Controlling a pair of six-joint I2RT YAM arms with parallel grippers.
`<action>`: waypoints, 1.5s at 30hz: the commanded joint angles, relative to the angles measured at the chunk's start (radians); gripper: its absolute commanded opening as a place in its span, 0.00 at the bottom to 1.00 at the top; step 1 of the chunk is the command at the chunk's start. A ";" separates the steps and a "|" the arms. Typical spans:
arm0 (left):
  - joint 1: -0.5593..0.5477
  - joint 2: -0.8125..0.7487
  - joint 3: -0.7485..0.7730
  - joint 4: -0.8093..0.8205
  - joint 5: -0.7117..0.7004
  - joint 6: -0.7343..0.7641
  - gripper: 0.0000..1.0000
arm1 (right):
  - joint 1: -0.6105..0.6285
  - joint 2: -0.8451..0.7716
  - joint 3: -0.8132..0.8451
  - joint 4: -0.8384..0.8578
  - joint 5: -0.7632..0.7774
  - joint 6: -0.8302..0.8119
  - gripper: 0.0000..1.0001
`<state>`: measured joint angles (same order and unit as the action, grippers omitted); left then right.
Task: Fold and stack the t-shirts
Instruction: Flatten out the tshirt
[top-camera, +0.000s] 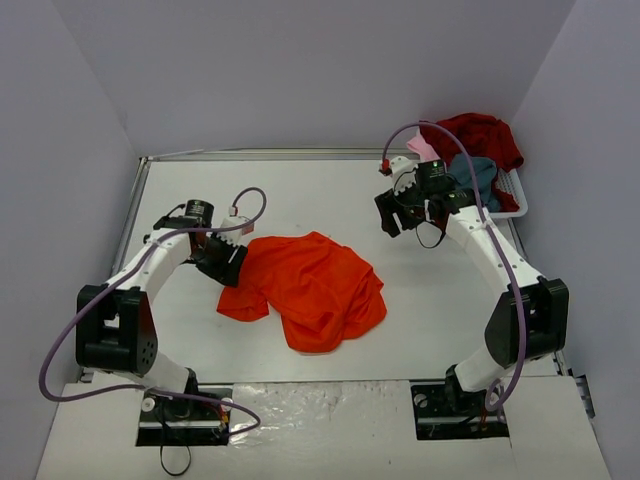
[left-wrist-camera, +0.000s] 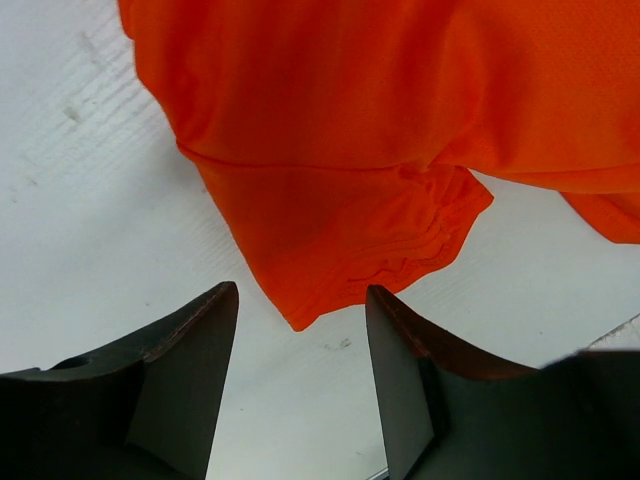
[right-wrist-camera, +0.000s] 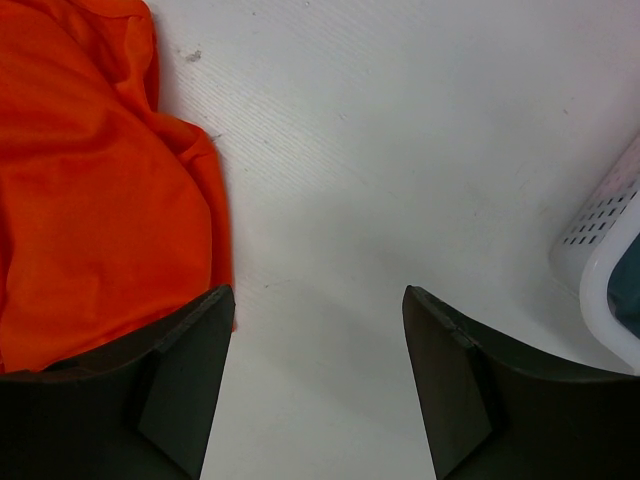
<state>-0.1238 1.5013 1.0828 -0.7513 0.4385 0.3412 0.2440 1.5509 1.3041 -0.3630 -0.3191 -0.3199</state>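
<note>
A bright orange-red t-shirt (top-camera: 315, 285) lies crumpled in the middle of the table. My left gripper (top-camera: 228, 262) is at its left edge, low over the table. In the left wrist view the fingers stand apart around bare table, and a sleeve corner of the orange-red t-shirt (left-wrist-camera: 350, 150) ends just ahead of the left gripper (left-wrist-camera: 300, 290). My right gripper (top-camera: 398, 215) hovers open at the back right, with nothing in it. The right wrist view shows the right gripper (right-wrist-camera: 318, 290) over bare table, with the orange-red t-shirt (right-wrist-camera: 90, 200) off to its left.
A white slatted basket (top-camera: 510, 195) stands at the back right corner and shows in the right wrist view as a white rim (right-wrist-camera: 600, 250). It holds a dark red shirt (top-camera: 485, 135), a grey-blue shirt (top-camera: 478, 172) and a pale pink shirt (top-camera: 424, 148). Walls close in the table.
</note>
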 joint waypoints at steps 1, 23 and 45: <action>-0.036 0.014 0.045 -0.060 -0.035 0.030 0.52 | 0.011 0.006 -0.002 -0.005 0.018 -0.015 0.64; -0.088 0.244 0.120 -0.082 -0.179 -0.001 0.43 | 0.037 0.018 -0.051 -0.028 0.040 -0.065 0.62; -0.028 0.025 0.367 -0.187 -0.040 0.027 0.02 | 0.032 0.037 -0.146 0.032 0.091 -0.065 0.56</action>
<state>-0.1844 1.6009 1.3590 -0.8913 0.3691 0.3824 0.2764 1.5856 1.1824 -0.3492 -0.2573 -0.3943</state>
